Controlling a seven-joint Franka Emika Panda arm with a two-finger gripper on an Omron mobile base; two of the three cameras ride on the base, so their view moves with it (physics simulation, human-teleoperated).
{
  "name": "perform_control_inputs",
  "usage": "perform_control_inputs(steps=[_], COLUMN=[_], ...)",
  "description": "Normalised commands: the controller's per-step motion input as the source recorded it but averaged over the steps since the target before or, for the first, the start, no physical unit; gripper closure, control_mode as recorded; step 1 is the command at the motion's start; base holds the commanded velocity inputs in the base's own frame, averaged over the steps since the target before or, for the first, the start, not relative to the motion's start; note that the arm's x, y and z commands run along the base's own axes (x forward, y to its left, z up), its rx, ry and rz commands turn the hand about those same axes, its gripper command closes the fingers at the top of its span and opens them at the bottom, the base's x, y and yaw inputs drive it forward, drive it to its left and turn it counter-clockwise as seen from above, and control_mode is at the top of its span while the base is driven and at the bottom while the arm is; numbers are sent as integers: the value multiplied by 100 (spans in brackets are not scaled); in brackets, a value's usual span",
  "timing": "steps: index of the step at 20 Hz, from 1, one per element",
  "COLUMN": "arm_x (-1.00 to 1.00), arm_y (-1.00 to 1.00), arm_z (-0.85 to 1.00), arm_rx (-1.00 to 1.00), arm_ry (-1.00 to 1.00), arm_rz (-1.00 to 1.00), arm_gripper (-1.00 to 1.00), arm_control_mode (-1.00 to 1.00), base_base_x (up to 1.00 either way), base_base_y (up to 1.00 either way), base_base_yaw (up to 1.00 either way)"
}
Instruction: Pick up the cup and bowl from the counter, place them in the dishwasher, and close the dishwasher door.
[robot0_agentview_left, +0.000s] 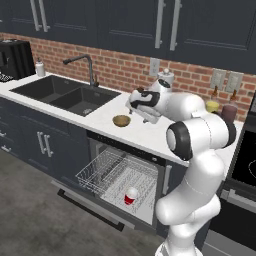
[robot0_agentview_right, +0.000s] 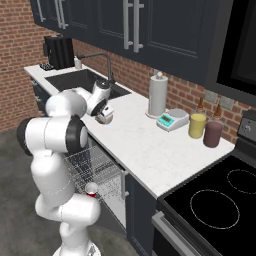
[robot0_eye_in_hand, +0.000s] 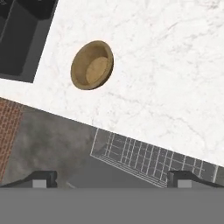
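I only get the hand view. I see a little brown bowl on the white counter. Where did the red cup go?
Observer: The cup is already in the dishwasher, standing upright on the wire rack, seen from the left base view.
Operator: Is the door shut?
Observer: No, the dishwasher door hangs down open, and the rack is pulled out.
Operator: What's next to my bowl?
Observer: The bowl sits on the counter close to the black sink, on its right in the left base view.
Operator: Is my hand near it?
Observer: The hand, open and holding nothing, hovers high up, off to one side of the bowl.
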Motion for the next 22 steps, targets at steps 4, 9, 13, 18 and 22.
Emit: perform_control_inputs(steps=[4,9,13,18,22], arm_x=[0,22,49,40,46], arm_y=[-13,-2,-1,-14,-11], arm_z=[-21,-21,-8,-9,-5], arm_rx=[1,0,0,4,5], arm_ry=[5,14,31,25,22], arm_rz=[-6,-13,-6,-4,-3], arm_gripper=[-100,-100,-100,-100,-100], arm_control_mode=[-100,-100,-100,-100,-100], base_base_x=[0,0,0,0,0], base_base_y=[0,0,0,0,0], base_base_yaw=[0,0,0,0,0])
